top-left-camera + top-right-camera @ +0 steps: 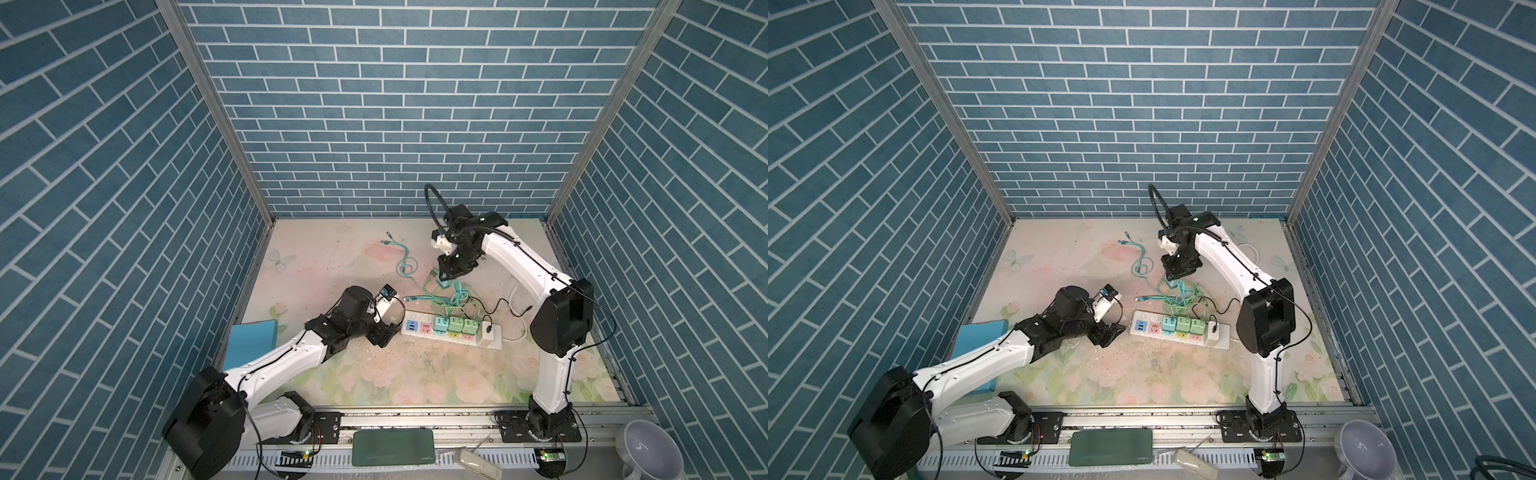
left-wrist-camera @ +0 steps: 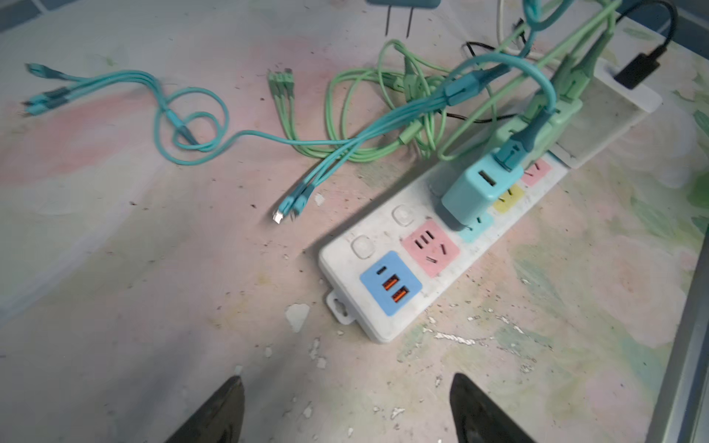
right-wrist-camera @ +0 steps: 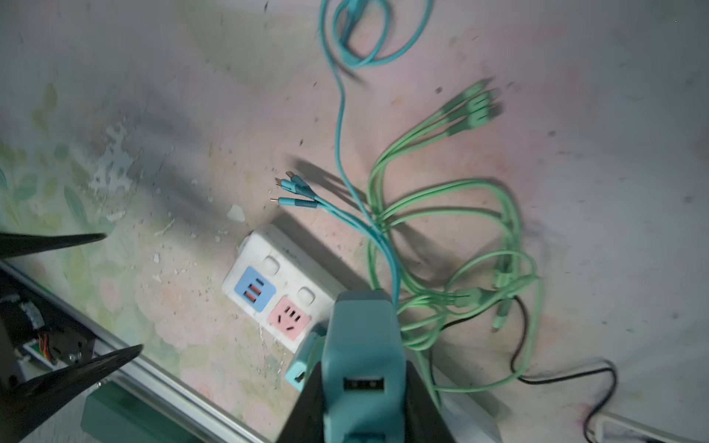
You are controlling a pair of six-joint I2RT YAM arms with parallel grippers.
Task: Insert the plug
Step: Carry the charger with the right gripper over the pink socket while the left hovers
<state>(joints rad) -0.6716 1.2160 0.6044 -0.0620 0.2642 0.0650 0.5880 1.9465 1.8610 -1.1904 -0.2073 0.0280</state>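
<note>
Teal charger plug (image 3: 360,330) pinched in right tool (image 3: 363,362): carrying step. Left tool (image 2: 345,377) spread, empty. Next, align prongs (image 2: 388,21) over pink socket (image 3: 288,317).

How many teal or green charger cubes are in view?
4. A teal charger cube and two green charger cubes stand side by side in the white power strip; a second teal charger cube is held in the right gripper. None looks hidden.
</note>
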